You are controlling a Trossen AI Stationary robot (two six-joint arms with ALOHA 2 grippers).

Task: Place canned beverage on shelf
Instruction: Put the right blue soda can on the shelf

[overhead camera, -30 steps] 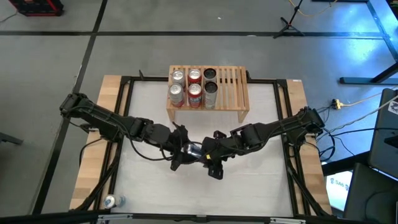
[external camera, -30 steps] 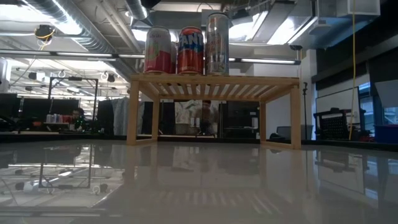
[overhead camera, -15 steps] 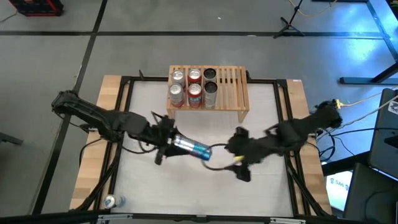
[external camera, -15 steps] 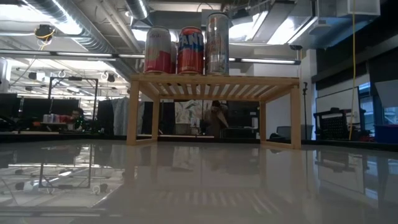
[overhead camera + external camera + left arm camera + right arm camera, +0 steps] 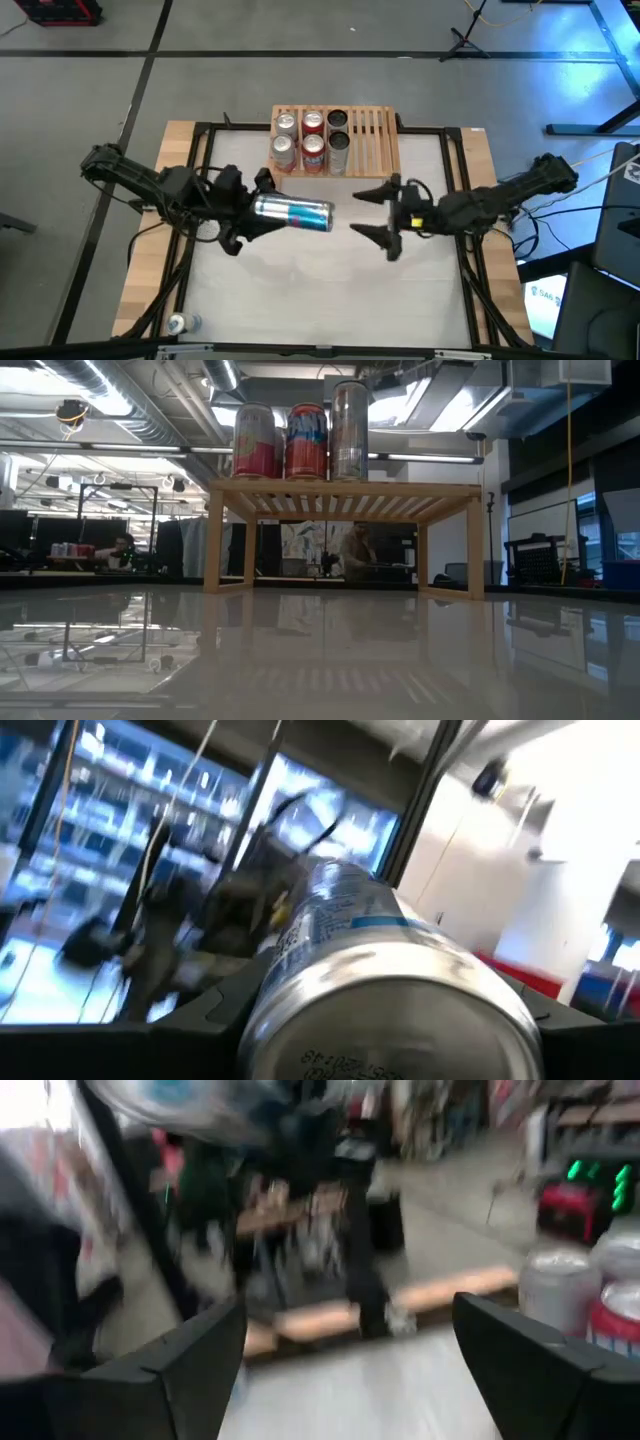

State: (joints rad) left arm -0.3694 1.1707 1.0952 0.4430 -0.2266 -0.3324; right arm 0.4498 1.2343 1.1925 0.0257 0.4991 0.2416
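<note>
I have my left gripper (image 5: 262, 208) clamped on the silver-and-blue can (image 5: 293, 212), which lies sideways in the fingers above the table (image 5: 300, 290), its free end pointing toward my right arm. In the left wrist view the can's base (image 5: 395, 1010) fills the foreground between the two dark fingers. Just beyond the can, toward the far edge of the table, stands the shelf (image 5: 373, 140), apart from it, with six cans (image 5: 313, 139) grouped on its left half. Across from the held can, my right gripper (image 5: 378, 212) hangs with its fingers spread wide, holding nothing, a clear gap separating it from the can.
</note>
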